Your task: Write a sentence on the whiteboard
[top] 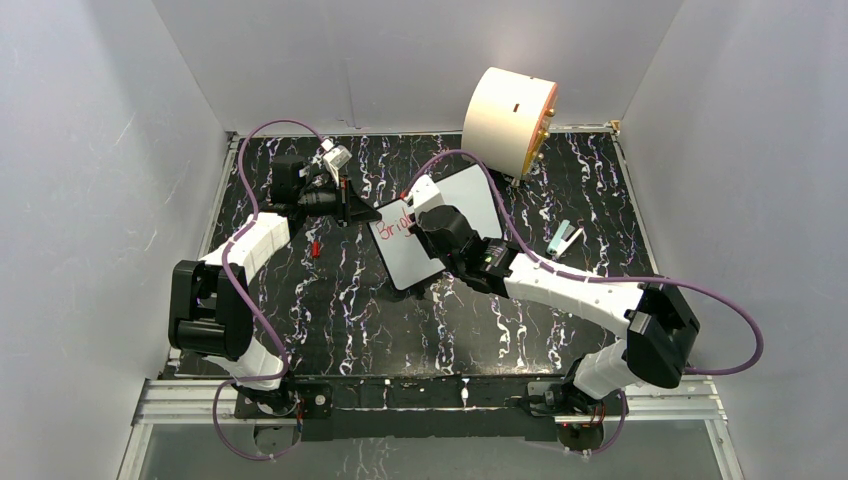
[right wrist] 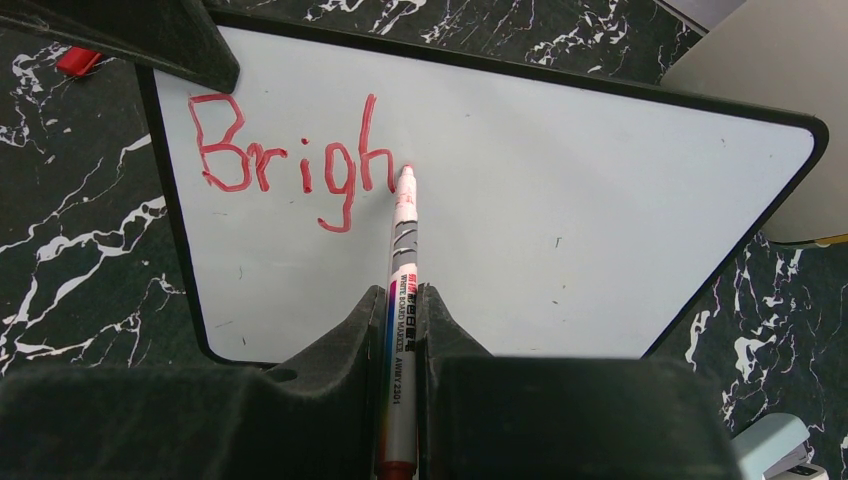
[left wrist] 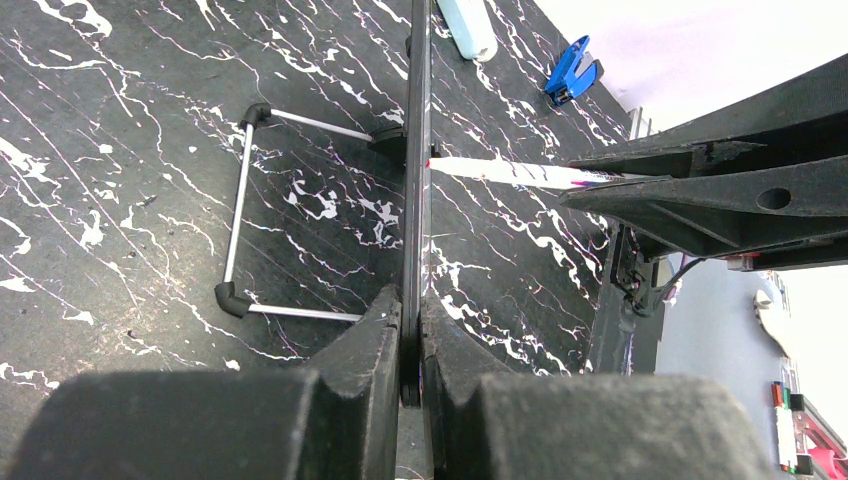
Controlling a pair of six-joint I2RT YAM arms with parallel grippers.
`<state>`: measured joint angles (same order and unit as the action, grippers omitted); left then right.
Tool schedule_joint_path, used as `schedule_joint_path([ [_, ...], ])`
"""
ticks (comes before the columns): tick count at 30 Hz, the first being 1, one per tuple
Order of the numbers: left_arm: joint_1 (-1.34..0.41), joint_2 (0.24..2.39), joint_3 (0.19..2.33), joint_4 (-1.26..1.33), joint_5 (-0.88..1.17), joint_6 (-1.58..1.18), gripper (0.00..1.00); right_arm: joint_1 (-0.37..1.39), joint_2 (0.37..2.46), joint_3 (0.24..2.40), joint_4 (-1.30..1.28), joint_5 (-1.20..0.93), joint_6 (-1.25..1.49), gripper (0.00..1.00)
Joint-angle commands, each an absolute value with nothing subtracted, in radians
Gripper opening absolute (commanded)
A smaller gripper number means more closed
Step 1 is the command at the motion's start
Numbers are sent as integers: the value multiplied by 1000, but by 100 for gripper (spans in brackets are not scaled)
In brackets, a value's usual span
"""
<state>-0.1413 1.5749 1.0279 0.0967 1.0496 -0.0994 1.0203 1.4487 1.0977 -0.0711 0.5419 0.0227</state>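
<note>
Whiteboard was white, black-rimmed, with red letters. Table was black with white veining. Cylinder was cream.

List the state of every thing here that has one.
whiteboard, clamped by one edge in the left gripper, mostly blank.
sentence, unfinished: only "Brigh" written, in red.
marker, uncapped, tip on the whiteboard just after the "h".
red cap, off the marker, lying on the table.
left gripper, shut on the whiteboard.
right gripper, shut on the marker.
</note>
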Motion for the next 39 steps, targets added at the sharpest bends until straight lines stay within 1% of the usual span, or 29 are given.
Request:
schedule_joint_path([
  [1, -162, 1600, 1021, 19, 1022, -66, 0, 1014, 1456, 1137, -8, 549, 14, 0],
  [19, -163, 1599, 1021, 17, 1022, -63, 0, 1006, 1465, 1140, -31, 574, 10, 0],
  [33, -163, 1599, 1021, 17, 1022, -62, 0, 1000, 1445, 1128, -46, 620, 12, 0],
  [39, -162, 1599, 1022, 18, 1020, -62, 0, 1000, 1419, 1111, -22, 606, 4, 0],
])
